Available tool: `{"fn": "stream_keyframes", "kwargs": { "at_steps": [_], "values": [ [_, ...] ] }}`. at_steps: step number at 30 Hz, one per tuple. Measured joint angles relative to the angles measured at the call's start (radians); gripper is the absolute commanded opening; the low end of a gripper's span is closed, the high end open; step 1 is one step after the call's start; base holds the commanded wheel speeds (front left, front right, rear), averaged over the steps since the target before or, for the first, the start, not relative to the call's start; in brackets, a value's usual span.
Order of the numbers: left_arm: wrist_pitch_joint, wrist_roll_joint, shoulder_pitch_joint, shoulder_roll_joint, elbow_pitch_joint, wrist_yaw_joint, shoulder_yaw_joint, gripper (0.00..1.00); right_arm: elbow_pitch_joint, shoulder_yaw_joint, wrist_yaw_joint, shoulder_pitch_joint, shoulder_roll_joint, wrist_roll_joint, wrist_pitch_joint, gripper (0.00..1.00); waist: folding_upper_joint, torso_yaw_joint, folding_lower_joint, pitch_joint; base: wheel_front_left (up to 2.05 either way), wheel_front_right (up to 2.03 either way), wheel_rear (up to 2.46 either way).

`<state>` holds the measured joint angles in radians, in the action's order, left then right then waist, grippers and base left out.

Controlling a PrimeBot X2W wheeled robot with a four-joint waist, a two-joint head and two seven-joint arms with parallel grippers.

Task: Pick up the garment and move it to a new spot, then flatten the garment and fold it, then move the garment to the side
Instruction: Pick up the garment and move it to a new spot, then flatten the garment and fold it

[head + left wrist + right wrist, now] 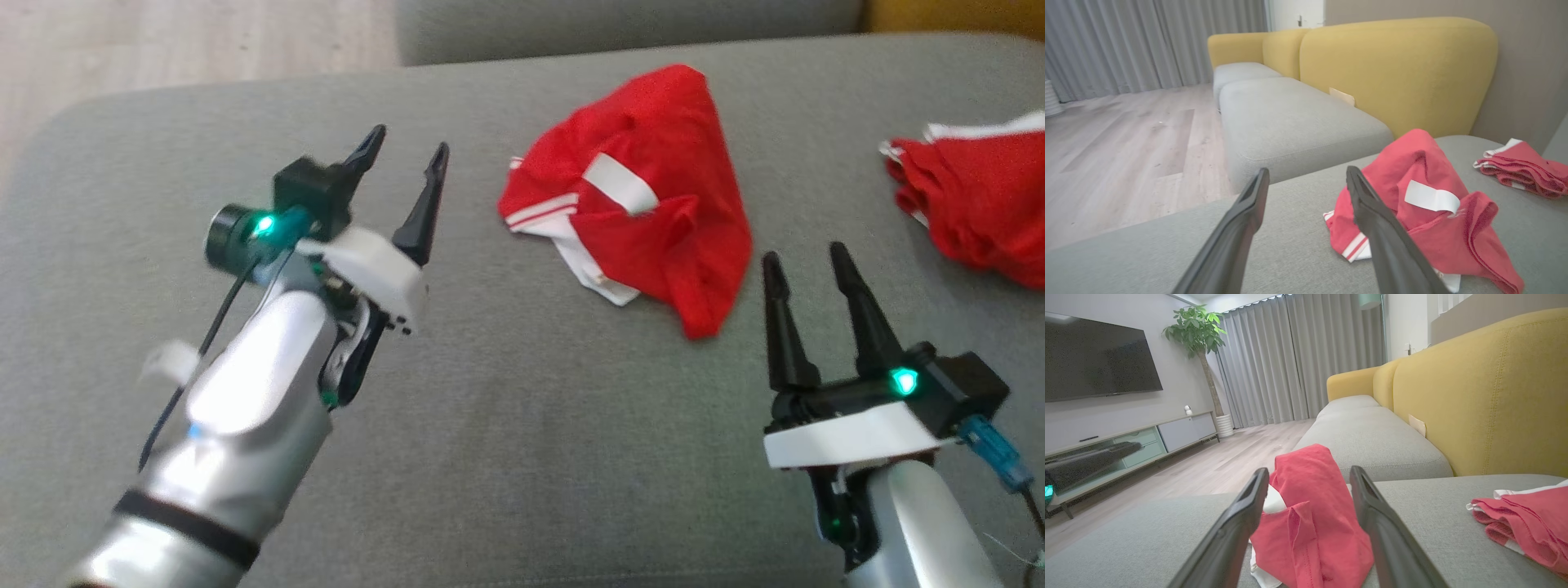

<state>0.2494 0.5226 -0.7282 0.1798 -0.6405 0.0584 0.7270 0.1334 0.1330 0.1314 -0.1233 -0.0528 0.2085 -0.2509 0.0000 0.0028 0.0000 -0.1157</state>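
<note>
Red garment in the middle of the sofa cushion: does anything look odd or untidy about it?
Yes. The red garment lies crumpled in a heap on the grey cushion, not flat; its white label faces up and striped trim is bunched at one side.
</note>
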Motion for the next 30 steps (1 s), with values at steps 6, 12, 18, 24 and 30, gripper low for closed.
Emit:
{"fn": "stream_keyframes", "kwargs": {
  "at_steps": [6,12,18,24,30],
  "values": [
    [0.0,-0.051,0.152,0.052,0.201,0.063,-0.073,1.0,0.0,-0.041,0.0,0.015,0.001,-0.025,0.0,1.0,0.0,0.057,0.0,0.039,0.0,0.0,0.0],
    [0.0,-0.107,0.348,0.07,0.346,0.102,-0.14,1.0,0.0,-0.046,0.0,0.023,0.001,-0.026,0.0,1.0,0.0,0.086,0.0,0.077,0.0,0.0,0.0],
    [0.0,-0.192,0.535,0.037,0.471,0.115,-0.223,1.0,0.002,-0.052,0.0,0.075,0.002,-0.034,0.0,1.0,0.0,0.088,0.0,0.111,0.0,0.0,0.0],
    [0.0,-0.275,0.644,-0.02,0.519,0.099,-0.271,1.0,0.005,-0.052,0.0,0.113,0.003,-0.034,0.0,1.0,0.0,0.074,0.0,0.126,0.0,0.0,0.0],
    [0.0,-0.316,0.685,-0.065,0.538,0.047,-0.333,1.0,0.005,-0.048,0.0,0.117,0.004,-0.034,0.0,1.0,0.0,0.065,0.0,0.132,0.0,0.0,0.0]
  ]
}}
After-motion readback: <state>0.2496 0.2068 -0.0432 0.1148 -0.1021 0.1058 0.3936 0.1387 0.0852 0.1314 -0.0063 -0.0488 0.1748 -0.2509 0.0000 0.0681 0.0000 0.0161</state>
